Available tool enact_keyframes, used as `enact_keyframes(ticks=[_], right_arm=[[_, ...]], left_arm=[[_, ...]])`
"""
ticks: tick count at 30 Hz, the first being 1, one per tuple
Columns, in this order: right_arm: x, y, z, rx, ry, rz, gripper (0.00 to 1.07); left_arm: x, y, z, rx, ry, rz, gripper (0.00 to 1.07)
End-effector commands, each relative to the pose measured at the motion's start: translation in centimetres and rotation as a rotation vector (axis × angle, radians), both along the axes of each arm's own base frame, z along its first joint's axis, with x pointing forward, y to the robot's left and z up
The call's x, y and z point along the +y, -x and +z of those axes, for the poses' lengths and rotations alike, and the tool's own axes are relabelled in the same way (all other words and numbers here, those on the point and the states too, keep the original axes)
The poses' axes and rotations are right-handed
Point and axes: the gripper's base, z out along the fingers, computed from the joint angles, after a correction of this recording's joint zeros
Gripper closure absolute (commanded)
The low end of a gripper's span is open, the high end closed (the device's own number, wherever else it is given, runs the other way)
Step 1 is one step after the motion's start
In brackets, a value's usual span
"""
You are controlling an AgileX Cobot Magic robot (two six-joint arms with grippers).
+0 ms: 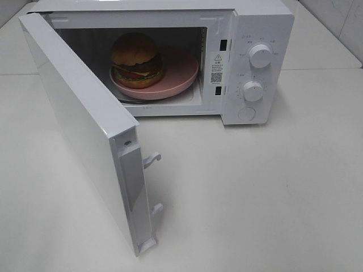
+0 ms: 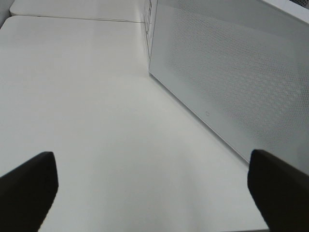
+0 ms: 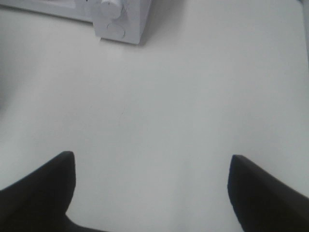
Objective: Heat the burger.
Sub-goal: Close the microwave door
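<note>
Left wrist view: the left gripper [image 2: 152, 162] has its fingers spread wide over the table [image 2: 96, 96], holding nothing, beside the swung-out door [image 2: 231, 72]. The right gripper [image 3: 152, 159] is also wide apart and touches nothing. In the exterior high view, upper centre, one microwave [image 1: 261, 22] holds one burger [image 1: 136, 56] on one pink plate [image 1: 181, 76]. Two dials sit on the microwave's right side, the upper knob [image 1: 260, 55] and the lower knob [image 1: 253, 90].
</note>
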Motion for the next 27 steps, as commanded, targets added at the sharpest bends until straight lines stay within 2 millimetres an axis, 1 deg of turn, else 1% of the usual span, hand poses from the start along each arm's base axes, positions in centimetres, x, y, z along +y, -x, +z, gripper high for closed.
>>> enact_keyframes(ticks=[1, 2, 3, 4, 5, 6, 7, 8, 9, 10, 11, 12, 13, 14, 15, 16, 17, 18, 19, 20, 21, 22, 24, 25, 27], right_arm=[[-0.7, 1.5, 0.2, -0.055, -0.006, -0.037, 0.31], [-1.0, 2.8, 0.4, -0.11, -0.012, -0.044, 0.31], [-1.0, 2.8, 0.4, -0.11, -0.012, -0.044, 0.31], [-1.1, 3.2, 0.4, -0.128, -0.016, -0.053, 0.31], [-1.4, 4.2, 0.4, -0.165, -0.021, -0.078, 0.31], [-1.4, 4.2, 0.4, -0.165, -0.021, -0.078, 0.31], [-1.5, 5.2, 0.3, -0.201, -0.042, -0.094, 0.31], [-1.5, 5.2, 0.3, -0.201, -0.042, -0.094, 0.31], [-1.5, 5.9, -0.3, -0.229, -0.054, -0.106, 0.31], [-1.6, 6.1, -0.7, -0.233, -0.053, -0.111, 0.31], [-1.6, 6.1, -0.7, -0.233, -0.053, -0.111, 0.31], [-1.6, 6.5, -1.8, -0.23, -0.049, -0.126, 0.31], [-1.6, 6.6, -2.3, -0.228, -0.047, -0.13, 0.31], [-1.6, 6.6, -2.3, -0.228, -0.047, -0.13, 0.31], [-1.6, 6.8, -3.4, -0.23, -0.048, -0.142, 0.31], [-1.6, 6.8, -3.4, -0.23, -0.048, -0.142, 0.31], [-1.6, 6.9, -4.5, -0.234, -0.046, -0.155, 0.31], [-1.6, 6.9, -5.0, -0.244, -0.046, -0.162, 0.31], [-1.6, 6.9, -5.0, -0.244, -0.046, -0.162, 0.31], [-1.6, 7.0, -5.7, -0.269, -0.046, -0.176, 0.31], [-1.6, 7.0, -5.7, -0.269, -0.046, -0.176, 0.31], [-1.5, 7.0, -6.4, -0.296, -0.05, -0.187, 0.31], [-1.4, 7.1, -6.7, -0.308, -0.058, -0.19, 0.31], [-1.2, 6.9, -7.5, -0.308, -0.066, -0.202, 0.31], [-1.2, 6.6, -7.8, -0.312, -0.068, -0.208, 0.31]], left_arm=[[0.0, 0.2, 0.0, -0.019, 0.001, 0.005, 0.07], [0.0, 0.2, 0.0, -0.019, 0.001, 0.005, 0.07], [0.0, 0.2, 0.0, -0.019, 0.001, 0.005, 0.07], [0.0, 0.2, 0.0, -0.019, 0.001, 0.005, 0.07], [0.0, 0.2, 0.0, -0.019, 0.001, 0.005, 0.07], [0.0, 0.2, 0.0, -0.019, 0.001, 0.005, 0.07], [0.0, 0.2, 0.0, -0.019, 0.001, 0.005, 0.07], [0.0, 0.2, 0.0, -0.019, 0.001, 0.005, 0.07], [0.0, 0.2, 0.0, -0.019, 0.001, 0.005, 0.07], [0.0, 0.2, 0.0, -0.019, 0.001, 0.005, 0.07], [0.0, 0.2, 0.0, -0.019, 0.001, 0.005, 0.07], [0.0, 0.2, 0.0, -0.019, 0.001, 0.005, 0.07], [0.0, 0.2, 0.0, -0.019, 0.001, 0.005, 0.07], [0.0, 0.2, 0.0, -0.019, 0.001, 0.005, 0.07], [0.0, 0.2, 0.0, -0.019, 0.001, 0.005, 0.07], [0.0, 0.2, 0.0, -0.019, 0.001, 0.005, 0.07], [0.0, 0.2, 0.0, -0.019, 0.001, 0.005, 0.07], [0.0, 0.2, 0.0, -0.019, 0.001, 0.005, 0.07], [0.0, 0.2, 0.0, -0.019, 0.001, 0.005, 0.07], [0.0, 0.2, 0.0, -0.019, 0.001, 0.005, 0.07], [0.0, 0.2, 0.0, -0.019, 0.001, 0.005, 0.07], [0.0, 0.2, 0.0, -0.019, 0.001, 0.005, 0.07], [0.0, 0.2, 0.0, -0.019, 0.001, 0.005, 0.07], [0.0, 0.2, 0.0, -0.019, 0.001, 0.005, 0.07], [0.0, 0.2, 0.0, -0.019, 0.001, 0.005, 0.07]])
